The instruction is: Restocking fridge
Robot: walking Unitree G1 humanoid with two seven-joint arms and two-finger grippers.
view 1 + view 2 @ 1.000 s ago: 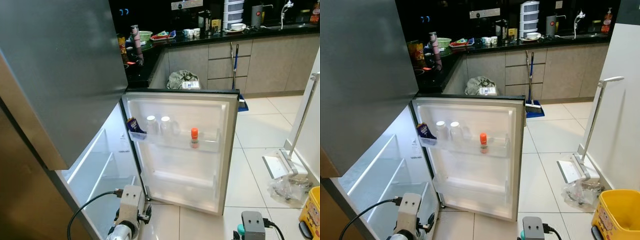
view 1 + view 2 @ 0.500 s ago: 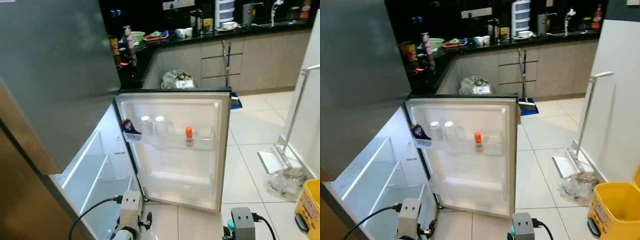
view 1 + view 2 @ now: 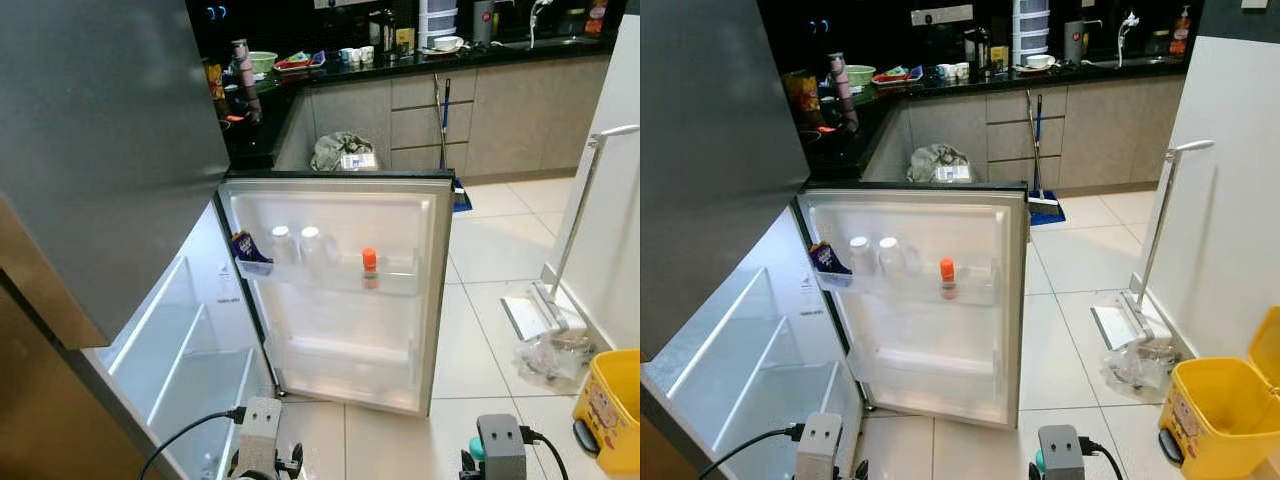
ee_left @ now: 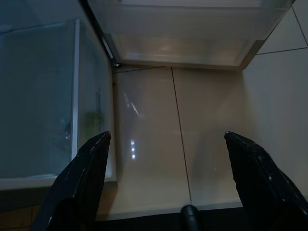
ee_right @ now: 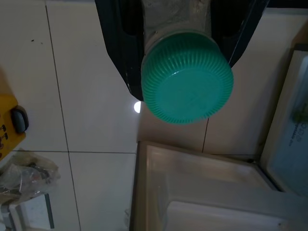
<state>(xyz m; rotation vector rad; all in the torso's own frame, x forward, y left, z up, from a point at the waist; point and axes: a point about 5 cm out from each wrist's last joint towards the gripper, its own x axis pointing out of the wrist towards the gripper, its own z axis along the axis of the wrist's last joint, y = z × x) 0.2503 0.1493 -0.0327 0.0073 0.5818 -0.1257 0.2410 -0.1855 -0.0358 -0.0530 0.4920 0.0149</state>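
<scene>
The fridge stands open before me: its lower door point(image 3: 340, 330) swings toward me. The door rack holds a blue packet point(image 3: 244, 247), two clear white-capped bottles point(image 3: 297, 245) and an orange-capped bottle point(image 3: 369, 268). Glass shelves point(image 3: 180, 340) of the compartment lie to the left, lit and bare. My right gripper point(image 5: 185, 43) is shut on a bottle with a green ribbed cap point(image 5: 187, 79), held low over the floor tiles near the door's bottom corner. My left gripper point(image 4: 167, 137) is open, fingers wide apart above the tiles in front of the fridge base.
The grey upper fridge door point(image 3: 110, 130) is shut overhead at left. A yellow bucket point(image 3: 1215, 420), a floor mop point(image 3: 1125, 325) and a plastic bag point(image 3: 1137, 362) sit by the white wall at right. A broom point(image 3: 1038, 150) leans on the cabinets under a cluttered black counter point(image 3: 970, 80).
The camera has shifted, so the fridge door sits further left in the picture and more of the yellow bucket shows. The left wrist sits lower in the picture. Nothing in the fridge has moved.
</scene>
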